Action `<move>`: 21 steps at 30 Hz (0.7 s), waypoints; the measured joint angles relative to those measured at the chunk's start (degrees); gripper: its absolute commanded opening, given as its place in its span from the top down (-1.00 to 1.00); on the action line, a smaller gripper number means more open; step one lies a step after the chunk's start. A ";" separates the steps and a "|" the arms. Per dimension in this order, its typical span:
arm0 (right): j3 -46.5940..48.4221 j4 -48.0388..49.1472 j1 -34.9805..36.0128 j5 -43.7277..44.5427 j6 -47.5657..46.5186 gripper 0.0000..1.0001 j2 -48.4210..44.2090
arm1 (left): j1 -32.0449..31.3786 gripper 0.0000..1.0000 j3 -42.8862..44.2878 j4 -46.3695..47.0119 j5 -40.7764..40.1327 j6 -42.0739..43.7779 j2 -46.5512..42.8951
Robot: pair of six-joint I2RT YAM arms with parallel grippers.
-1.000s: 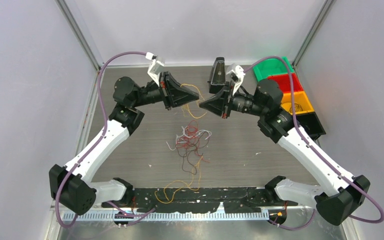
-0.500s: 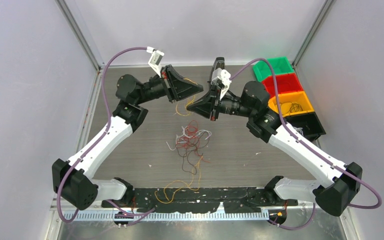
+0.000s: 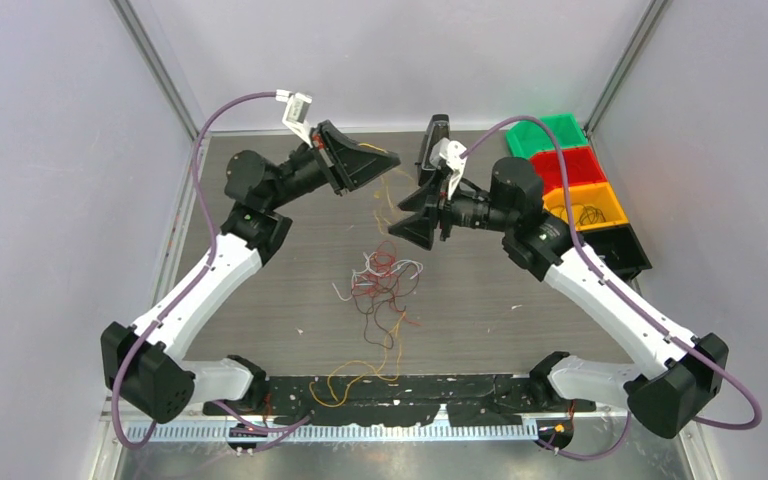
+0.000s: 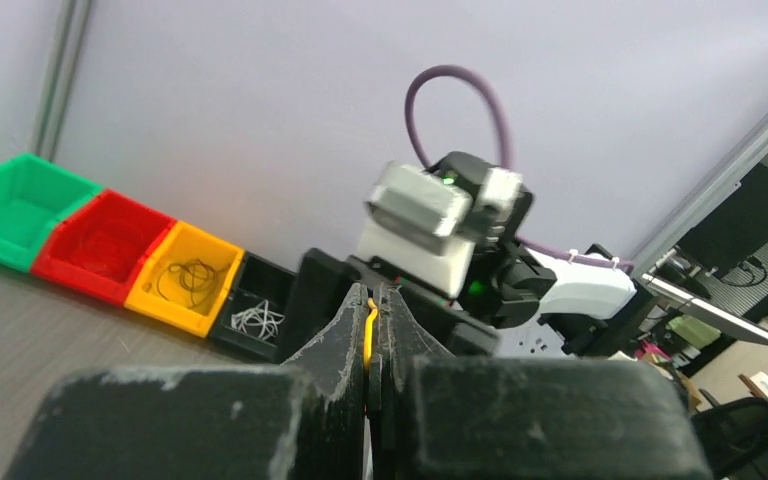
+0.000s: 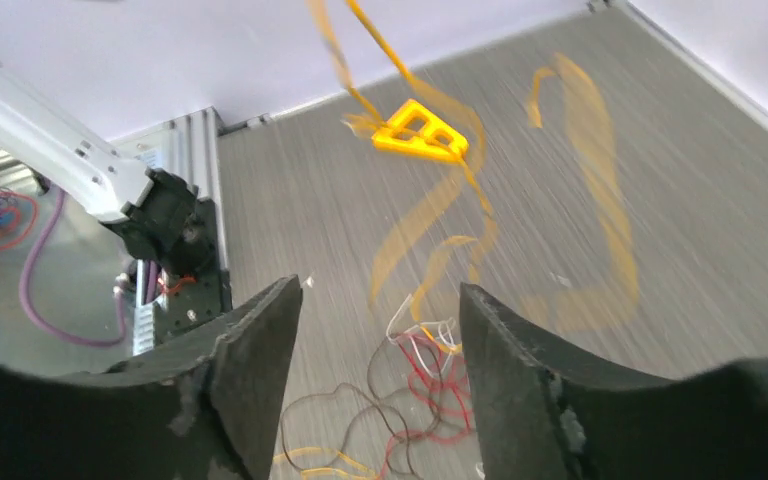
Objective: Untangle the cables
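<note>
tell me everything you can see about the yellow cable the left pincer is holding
The yellow cable is a thin, flexible, plastic-looking wire, pinched between the shut fingers of the left pincer. It hangs in loose curls, seemingly clear of the tangle. The right wrist view shows it blurred, with a small yellow angular piece on it. The open right pincer is not touching it.

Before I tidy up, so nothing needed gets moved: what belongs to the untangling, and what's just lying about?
Job: cable tangle, yellow cable pinched in left hand, open right hand.
Also part of the job: green bin, red bin, yellow bin, black bin.
</note>
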 measured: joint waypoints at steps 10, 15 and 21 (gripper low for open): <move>7.17 -17.59 -4.96 -2.49 -5.18 -0.95 -2.62 | 0.55 1.00 -0.55 2.54 -0.26 -1.11 -1.42; 11.43 -14.29 -3.26 -1.88 -3.96 -0.80 -2.01 | 0.24 1.00 -0.55 2.82 -0.26 -1.92 -0.31; 13.35 -6.01 -0.37 0.13 -0.68 -0.33 3.50 | -0.90 1.00 -0.55 3.19 -0.31 -2.97 0.79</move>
